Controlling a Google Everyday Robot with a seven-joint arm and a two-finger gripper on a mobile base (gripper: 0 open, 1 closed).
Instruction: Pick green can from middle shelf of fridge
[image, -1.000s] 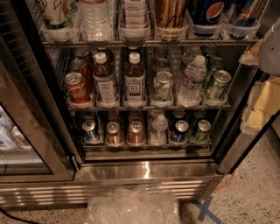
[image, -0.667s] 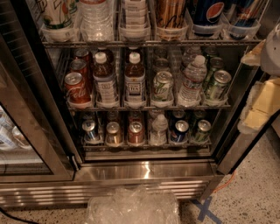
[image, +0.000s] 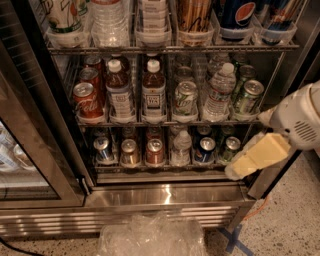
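The fridge (image: 165, 194) stands open in front of me. On its middle shelf (image: 170, 121) the green can (image: 248, 96) stands upright at the front of the far right lane, with more cans behind it. To its left are a water bottle (image: 220, 92) and a silver-white can with green swirls (image: 185, 97). My gripper (image: 241, 167), white with yellowish pads, is at the right. It hangs outside the fridge, below and slightly right of the green can, level with the bottom shelf, and is empty.
The middle shelf also holds two brown bottles (image: 153, 95) and a red cola can (image: 86, 100). Bottles and cans (image: 235, 12) fill the rack above, and small cans (image: 155, 151) the rack below. The glass door (image: 30, 150) at left is shut. A clear plastic bag (image: 150, 237) lies on the floor.
My gripper has moved down and to the left, further into view, toward the fridge's lower right corner. The cans and bottles have not moved.
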